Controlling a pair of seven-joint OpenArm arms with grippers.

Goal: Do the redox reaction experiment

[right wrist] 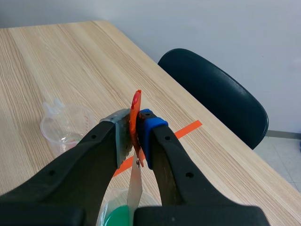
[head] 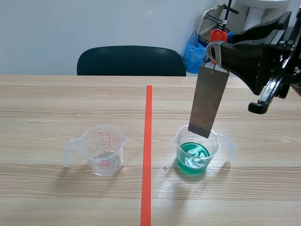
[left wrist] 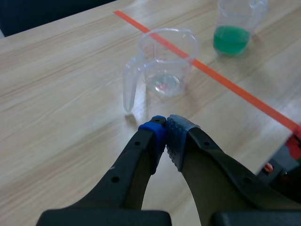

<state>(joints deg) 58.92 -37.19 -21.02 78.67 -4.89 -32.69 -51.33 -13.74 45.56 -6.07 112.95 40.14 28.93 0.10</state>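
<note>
The right gripper (head: 217,46) is clamped on a small orange tab (right wrist: 136,106), and the plate (head: 208,101) hangs from that tab below the fingers. Its long axis runs nearly straight down, leaning slightly so the lower end sits a little toward the tape line (head: 147,150).

The green cup (head: 198,151) stands on the table (head: 47,103) to the right of the line, nearer the front edge than the back. The plate's lower edge is level with the cup's far rim. From the front I cannot tell whether it is already inside the mouth or just behind it. The right wrist view shows the plate dropping away from the fingers toward the green liquid directly below, so I judge the cup lies almost straight under the gripper. The plate does not look to be in the liquid yet.

What matters next is lowering along the plate's own length, perhaps with a small shift toward the front edge so the lower corner clears the rim instead of catching it and tipping the cup.

The right arm is the nearer one by far. The left gripper (left wrist: 165,125) is closed on nothing, pads together. It sits low near the front edge, with the clear cup (left wrist: 164,61) ahead of it, left of the line and well apart from the plate.
</note>
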